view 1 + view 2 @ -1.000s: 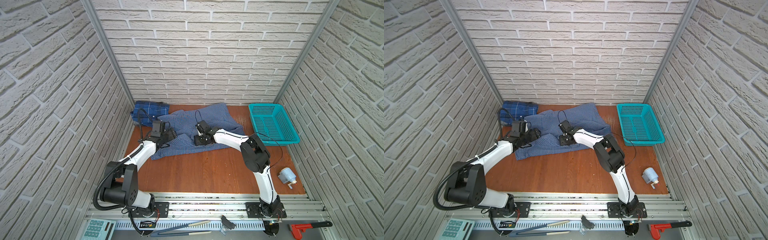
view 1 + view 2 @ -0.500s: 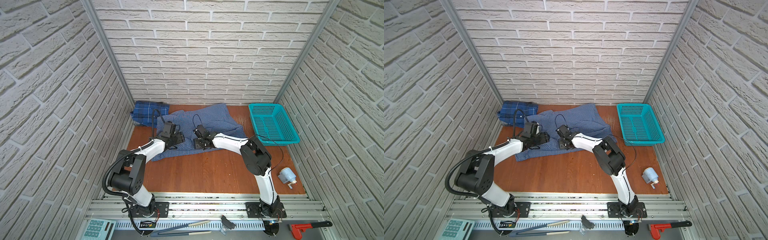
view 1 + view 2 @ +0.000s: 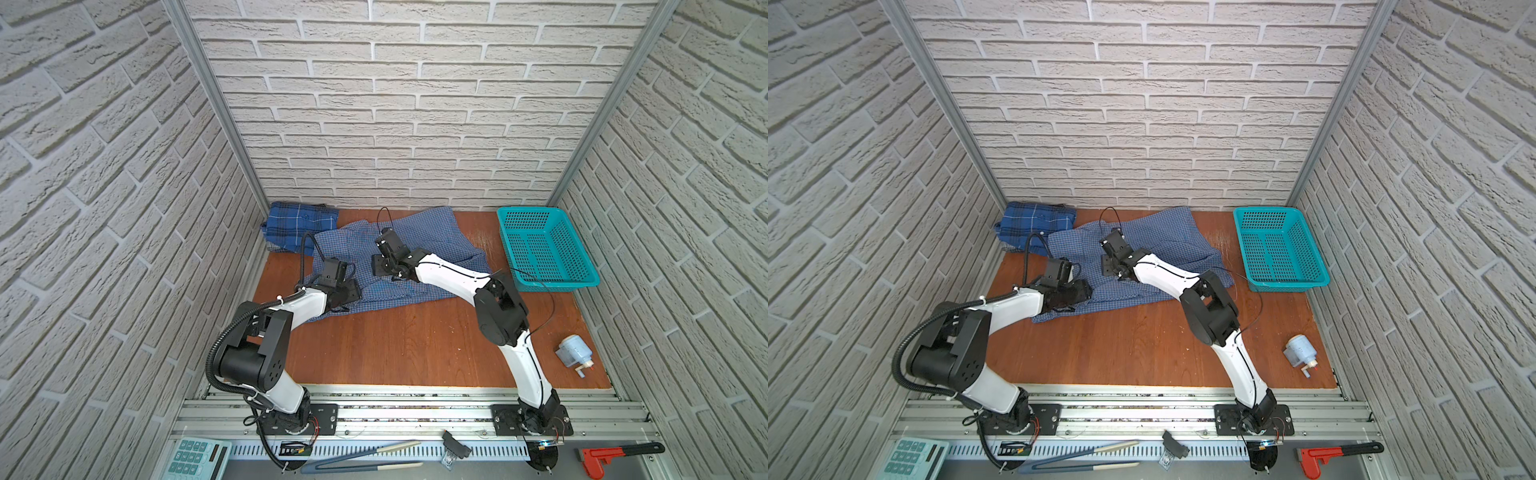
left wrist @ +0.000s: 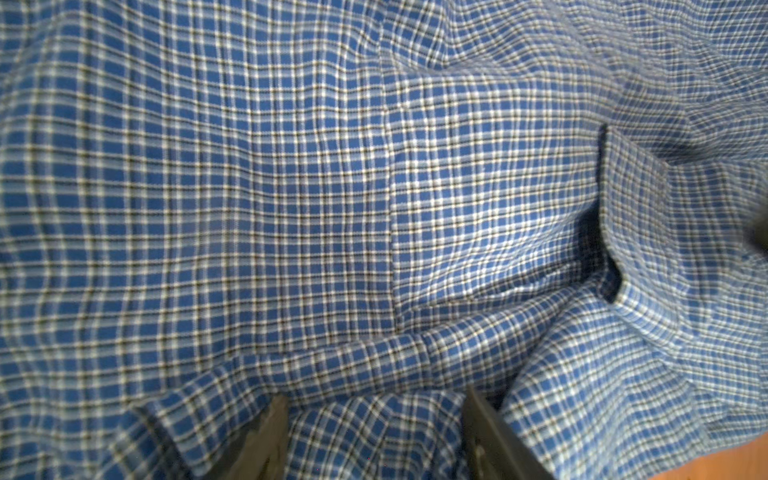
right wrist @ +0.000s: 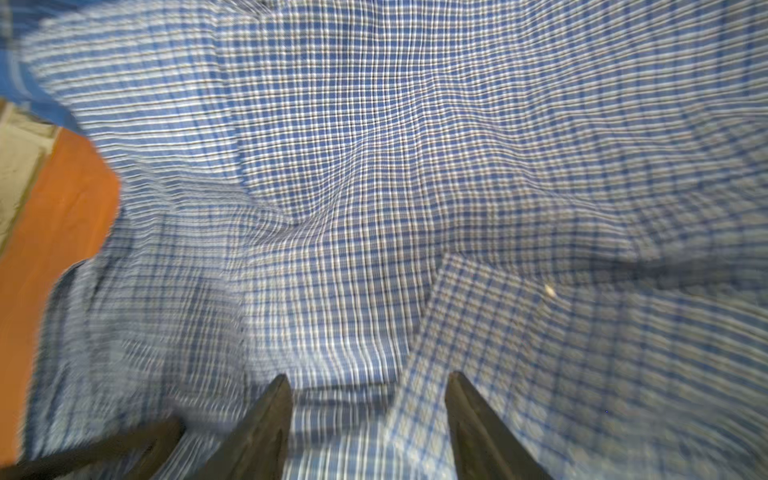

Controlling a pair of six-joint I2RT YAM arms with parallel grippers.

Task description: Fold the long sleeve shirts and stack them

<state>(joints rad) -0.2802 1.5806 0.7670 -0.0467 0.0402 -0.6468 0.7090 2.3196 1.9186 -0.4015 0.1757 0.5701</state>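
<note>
Just now left gripper slid further onto light checked shirt, jaws narrowing round fold. Right gripper jaws stood apart, cloth between. Couldn't tell if either gripped. Folding barely begun.

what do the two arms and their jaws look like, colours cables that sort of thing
Both arms have white shells, black joints and black base plates on a silver rail. The left arm carries a thick black ribbed hose; the right arm trails a thin black cable. The jaws are dark grey tapered wedges.
</note>
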